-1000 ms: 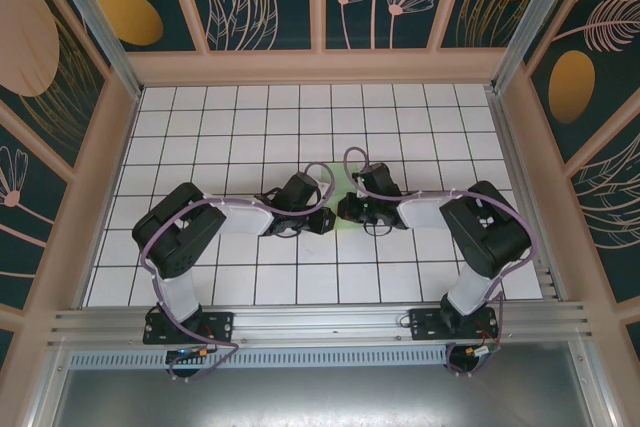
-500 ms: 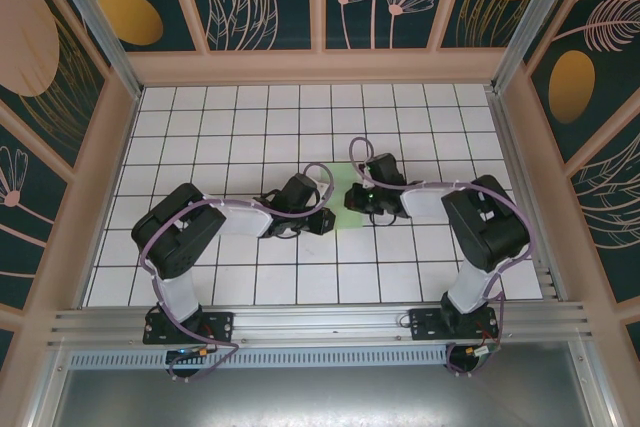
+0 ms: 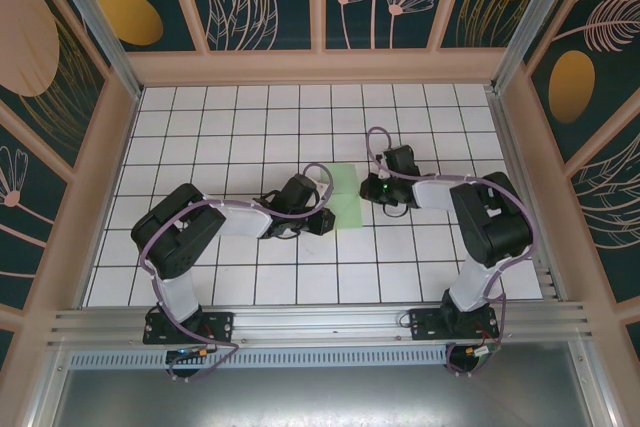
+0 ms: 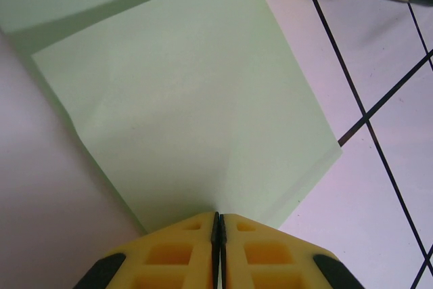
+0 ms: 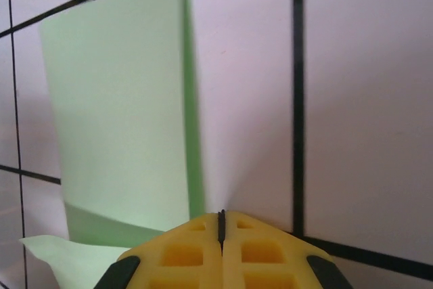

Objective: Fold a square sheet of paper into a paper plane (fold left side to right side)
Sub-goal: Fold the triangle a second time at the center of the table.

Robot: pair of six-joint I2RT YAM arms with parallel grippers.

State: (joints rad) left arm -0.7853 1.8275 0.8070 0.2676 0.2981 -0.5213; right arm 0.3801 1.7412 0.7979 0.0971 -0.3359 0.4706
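Two grippers flank the pale green sheet of paper [image 3: 345, 197], which lies folded into a tall narrow rectangle on the white tiled table [image 3: 200, 127], about midway between the arms and a little nearer their bases than the back wall. The left gripper [image 3: 326, 219] sits at the sheet's lower left edge. In its wrist view the yellow fingers [image 4: 169, 252] are pressed together with only a dark seam between them, and their tips meet the near edge of the paper; whether they pinch it or merely rest on it I cannot tell. The right gripper [image 3: 372, 190] is just beside the sheet's right edge, its fingers likewise closed on nothing, over bare tile. From the right wrist, the top layer's long edge stands slightly lifted.
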